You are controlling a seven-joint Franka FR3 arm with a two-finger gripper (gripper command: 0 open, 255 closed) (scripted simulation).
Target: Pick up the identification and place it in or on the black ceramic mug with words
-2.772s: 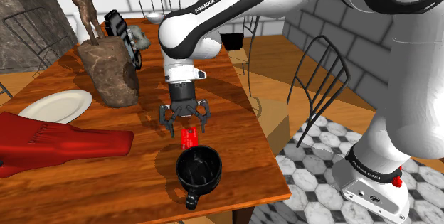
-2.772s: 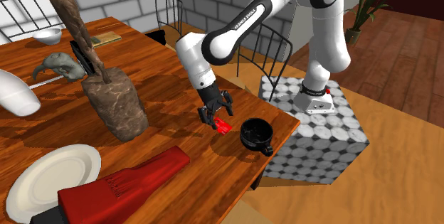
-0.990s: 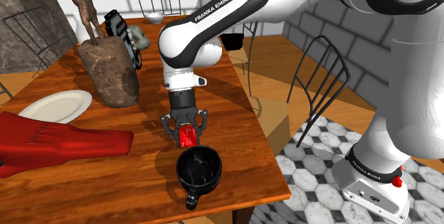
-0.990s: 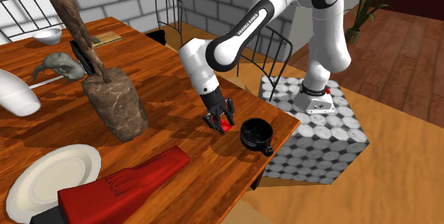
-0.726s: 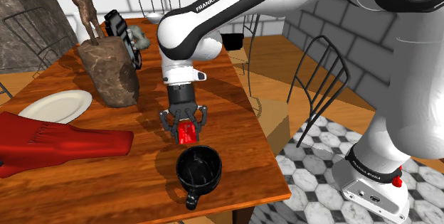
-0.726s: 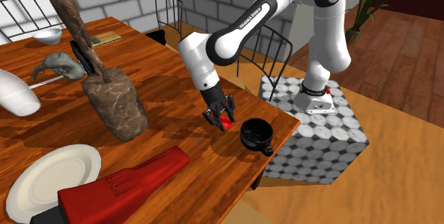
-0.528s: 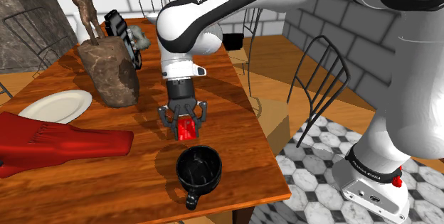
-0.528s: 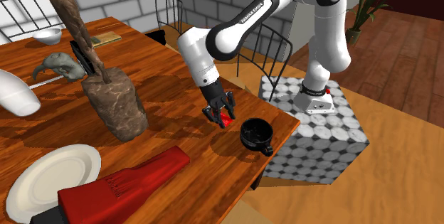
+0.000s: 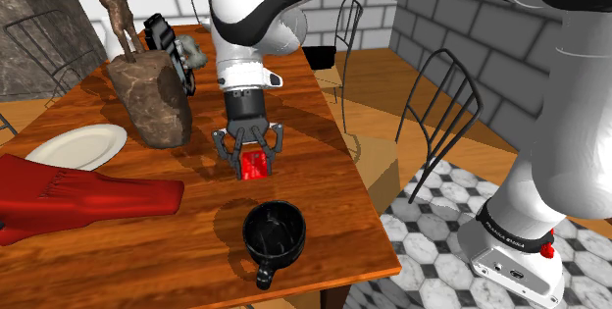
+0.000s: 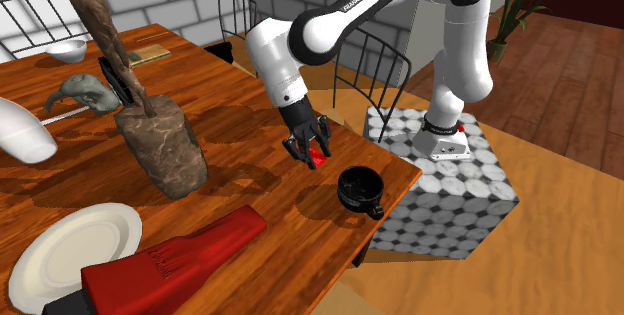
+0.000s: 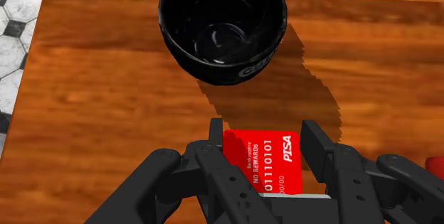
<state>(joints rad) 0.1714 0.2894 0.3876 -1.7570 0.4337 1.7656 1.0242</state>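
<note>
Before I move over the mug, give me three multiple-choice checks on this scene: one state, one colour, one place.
1. The mug is: A. upright and empty; B. tipped over; C. upright and full.
2. The card is: A. blue; B. red; C. green.
3. The card is: A. in the mug; B. flat on the table; C. in the gripper, off the table.

Answers:
1. A: the wrist view looks straight into its bare inside.
2. B: it is red with white print.
3. C: the fingers clasp it on both sides, and its shadow falls on the table below.
</note>
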